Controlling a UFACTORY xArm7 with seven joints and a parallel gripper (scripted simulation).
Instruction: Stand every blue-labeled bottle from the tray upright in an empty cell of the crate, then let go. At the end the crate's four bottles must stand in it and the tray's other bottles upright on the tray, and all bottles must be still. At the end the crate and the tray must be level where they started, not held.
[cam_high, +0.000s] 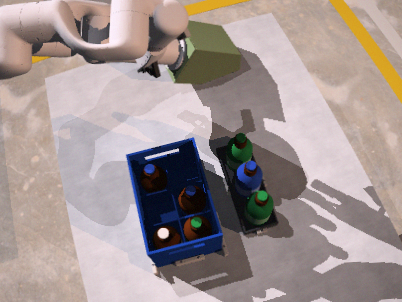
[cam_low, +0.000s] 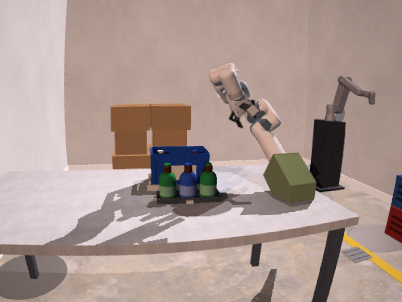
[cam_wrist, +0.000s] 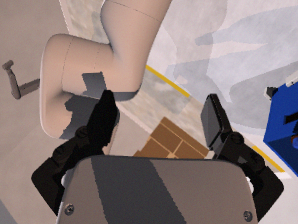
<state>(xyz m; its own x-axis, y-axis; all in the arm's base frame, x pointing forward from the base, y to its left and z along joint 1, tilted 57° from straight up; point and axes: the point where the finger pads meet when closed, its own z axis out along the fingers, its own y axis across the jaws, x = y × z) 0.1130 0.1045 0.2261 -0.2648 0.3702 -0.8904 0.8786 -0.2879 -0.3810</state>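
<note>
Hovering tool (cam_wrist: 160, 119) open, blue-labeled bottle (cam_high: 248, 178) on tray (cam_high: 223, 167)

Arm (cam_low: 265, 132) folded high; claw (cam_wrist: 160, 119) wide open, empty.

In the top view the arm (cam_high: 90, 30) runs off the frame at ten o'clock and covers most of the gripper (cam_high: 150, 67). The crate (cam_low: 179, 157) sits partly behind the tray's bottles in the exterior view. Labels seem too small to read.
</note>
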